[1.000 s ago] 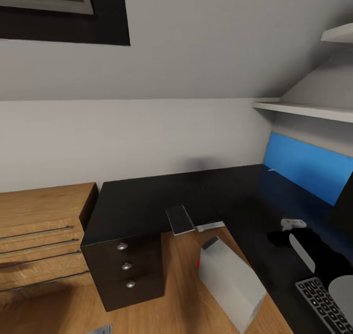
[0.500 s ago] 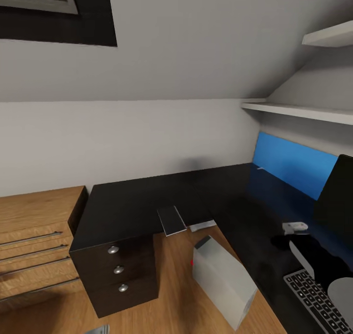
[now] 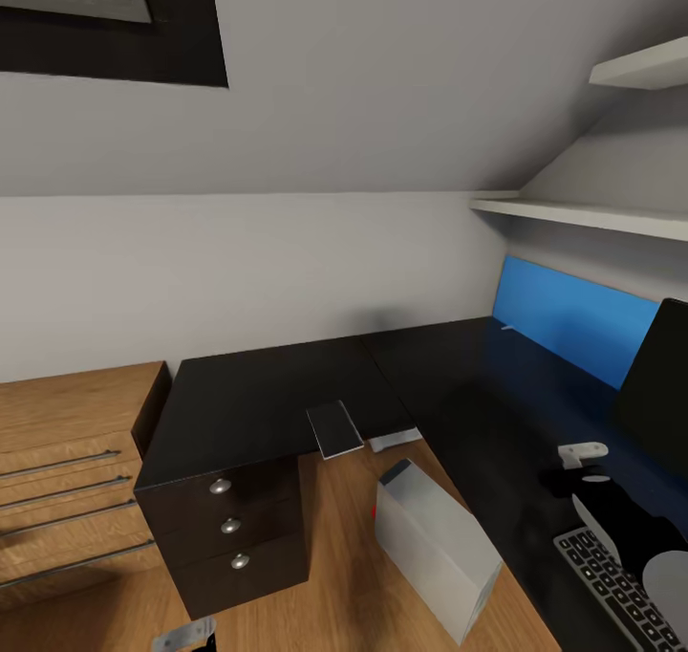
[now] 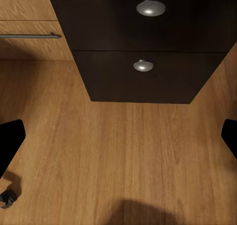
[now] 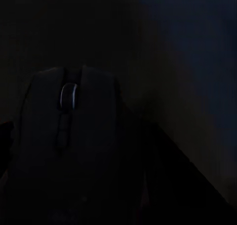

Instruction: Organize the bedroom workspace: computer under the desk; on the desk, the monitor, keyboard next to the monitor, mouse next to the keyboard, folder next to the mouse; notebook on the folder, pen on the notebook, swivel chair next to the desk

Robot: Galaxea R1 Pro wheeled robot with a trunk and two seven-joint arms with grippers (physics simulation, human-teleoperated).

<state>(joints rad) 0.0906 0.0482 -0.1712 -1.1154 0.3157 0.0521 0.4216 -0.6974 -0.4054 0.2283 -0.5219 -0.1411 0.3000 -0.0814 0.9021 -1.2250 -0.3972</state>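
From the head camera, the small dark notebook lies at the edge of the glossy black desk; the silver tower computer stands on the floor. In the left wrist camera, the left gripper is wide open over wood floor. In the right wrist camera, the black mouse is close; whether the right gripper holds it I cannot tell.

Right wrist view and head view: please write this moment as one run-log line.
right gripper: over glossy black desk, small black mouse at fingers | slim grey keyboard: on desk | silver tower computer: on floor
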